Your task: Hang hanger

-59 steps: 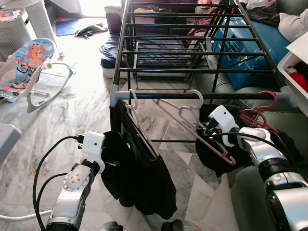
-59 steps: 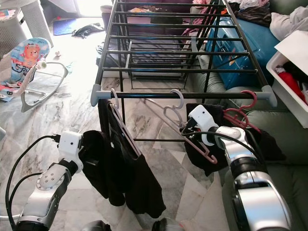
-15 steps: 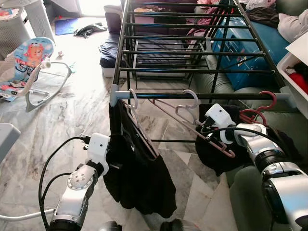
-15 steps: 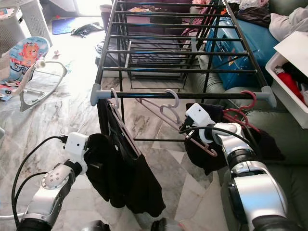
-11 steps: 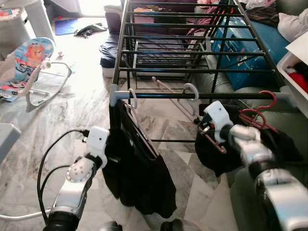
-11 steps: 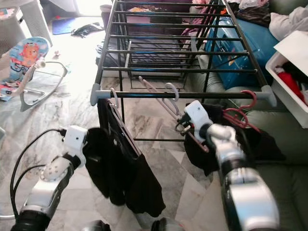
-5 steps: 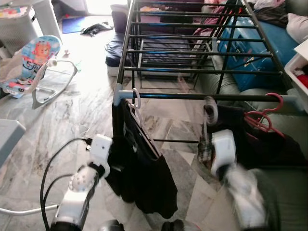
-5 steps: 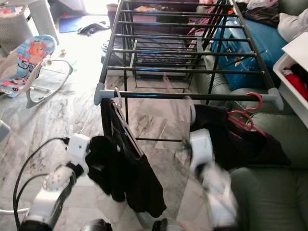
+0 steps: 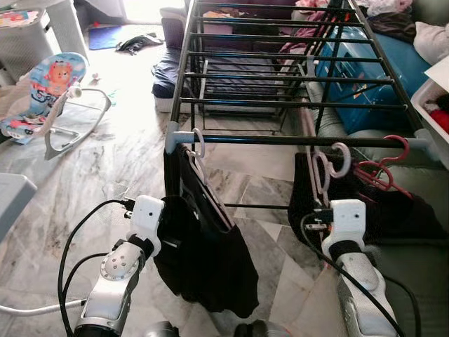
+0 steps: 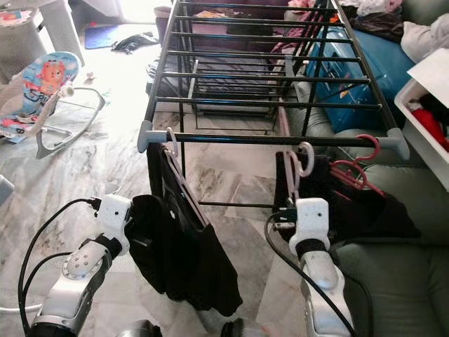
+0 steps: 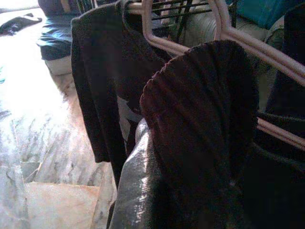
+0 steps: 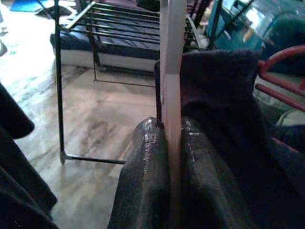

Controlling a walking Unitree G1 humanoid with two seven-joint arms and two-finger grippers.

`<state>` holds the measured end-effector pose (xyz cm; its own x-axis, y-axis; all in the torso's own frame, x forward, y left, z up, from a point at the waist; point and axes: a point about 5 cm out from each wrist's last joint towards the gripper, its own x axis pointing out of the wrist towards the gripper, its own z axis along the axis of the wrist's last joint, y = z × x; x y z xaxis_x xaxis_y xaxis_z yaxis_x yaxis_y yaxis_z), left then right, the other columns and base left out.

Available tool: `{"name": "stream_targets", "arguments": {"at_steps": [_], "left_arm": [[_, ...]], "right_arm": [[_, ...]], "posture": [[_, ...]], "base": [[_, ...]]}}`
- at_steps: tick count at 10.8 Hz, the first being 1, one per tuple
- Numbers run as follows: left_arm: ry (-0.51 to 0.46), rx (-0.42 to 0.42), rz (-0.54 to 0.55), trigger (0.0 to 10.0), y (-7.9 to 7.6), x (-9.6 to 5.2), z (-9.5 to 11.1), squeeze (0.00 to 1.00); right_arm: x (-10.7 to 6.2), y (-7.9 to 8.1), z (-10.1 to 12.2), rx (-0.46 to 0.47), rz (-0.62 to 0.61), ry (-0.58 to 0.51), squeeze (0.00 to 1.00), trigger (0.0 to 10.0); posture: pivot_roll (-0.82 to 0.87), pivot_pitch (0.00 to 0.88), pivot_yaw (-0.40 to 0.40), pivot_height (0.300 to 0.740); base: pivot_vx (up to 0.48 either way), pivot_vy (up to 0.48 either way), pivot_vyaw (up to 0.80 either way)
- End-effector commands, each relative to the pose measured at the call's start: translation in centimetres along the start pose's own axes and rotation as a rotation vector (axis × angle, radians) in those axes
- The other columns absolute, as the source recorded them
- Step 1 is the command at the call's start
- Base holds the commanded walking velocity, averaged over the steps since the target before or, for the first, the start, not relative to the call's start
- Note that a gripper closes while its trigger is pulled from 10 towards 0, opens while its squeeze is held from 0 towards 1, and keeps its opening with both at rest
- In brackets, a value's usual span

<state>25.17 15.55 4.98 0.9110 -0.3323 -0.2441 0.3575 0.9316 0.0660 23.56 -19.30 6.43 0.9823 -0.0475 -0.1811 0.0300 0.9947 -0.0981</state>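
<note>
Left gripper (image 11: 190,157) is buried in the dark garment (image 9: 203,239) hanging at the rack's (image 9: 280,139) left end, clamped on its fabric. To the right, the right gripper (image 12: 167,143) pinches the pale hanger (image 9: 324,172), hook beside the near rail.

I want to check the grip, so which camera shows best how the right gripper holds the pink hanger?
The right wrist view: both black fingers pinch the pink hanger between them. The eye views show its hook by the rack's front bar.
</note>
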Motion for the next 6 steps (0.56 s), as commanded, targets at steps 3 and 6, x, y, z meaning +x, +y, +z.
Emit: {"name": "stream_targets", "arguments": {"at_steps": [3, 6], "left_arm": [[-0.045, 0.046, 0.013, 10.0, 0.80, 0.50, 1.65, 0.00], [-0.036, 0.041, 0.007, 10.0, 0.43, 0.54, 1.38, 0.00]], "right_arm": [[0.03, 0.77, 0.90, 0.043, 0.009, -0.023, 0.00, 10.0], [-0.19, 0.68, 0.81, 0.058, 0.040, 0.002, 0.00, 10.0]], "posture": [[-0.09, 0.000, -0.018, 0.740], [-0.09, 0.000, -0.022, 0.740]], "base": [[0.000, 0.000, 0.00], [-0.260, 0.000, 0.00]]}}
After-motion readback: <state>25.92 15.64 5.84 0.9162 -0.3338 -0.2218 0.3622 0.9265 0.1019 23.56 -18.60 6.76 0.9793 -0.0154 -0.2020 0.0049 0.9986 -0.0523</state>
